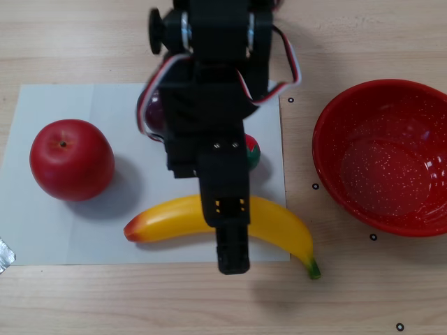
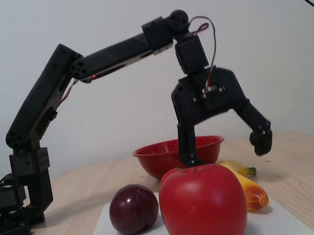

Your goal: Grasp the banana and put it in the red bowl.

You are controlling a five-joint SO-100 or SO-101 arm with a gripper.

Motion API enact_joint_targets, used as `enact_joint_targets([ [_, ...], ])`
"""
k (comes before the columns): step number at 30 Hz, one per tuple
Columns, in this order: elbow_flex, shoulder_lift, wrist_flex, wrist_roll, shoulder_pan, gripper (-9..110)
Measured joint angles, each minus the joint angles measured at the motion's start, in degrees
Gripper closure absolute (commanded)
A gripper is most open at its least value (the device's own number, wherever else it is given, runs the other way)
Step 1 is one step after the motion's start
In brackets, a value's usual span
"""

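Observation:
The yellow banana lies on a white paper sheet, orange-red end to the left and green stem tip at the lower right in the other view. In the fixed view the banana shows behind the apple. My gripper is open wide and empty above the banana's middle, one finger on each side of it. In the fixed view the gripper hangs with its tips a little above the table. The red speckled bowl stands empty to the right of the sheet; in the fixed view the bowl is behind the gripper.
A red apple sits on the sheet's left part. A dark plum and a small red and green fruit lie partly under the arm. The arm's base stands at the left in the fixed view.

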State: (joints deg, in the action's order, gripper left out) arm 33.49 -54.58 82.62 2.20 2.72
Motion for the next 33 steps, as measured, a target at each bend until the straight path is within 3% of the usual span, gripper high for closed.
enact_joint_targets([
  [10, -0.44, 3.60, 0.88, 0.88, -0.18, 58],
  [18, -0.44, 5.54, 0.88, 0.88, -0.18, 66],
  [27, -0.44, 5.63, 0.70, 0.44, -0.26, 100],
  [33, -0.62, 5.54, 0.79, 1.23, -0.26, 101],
])
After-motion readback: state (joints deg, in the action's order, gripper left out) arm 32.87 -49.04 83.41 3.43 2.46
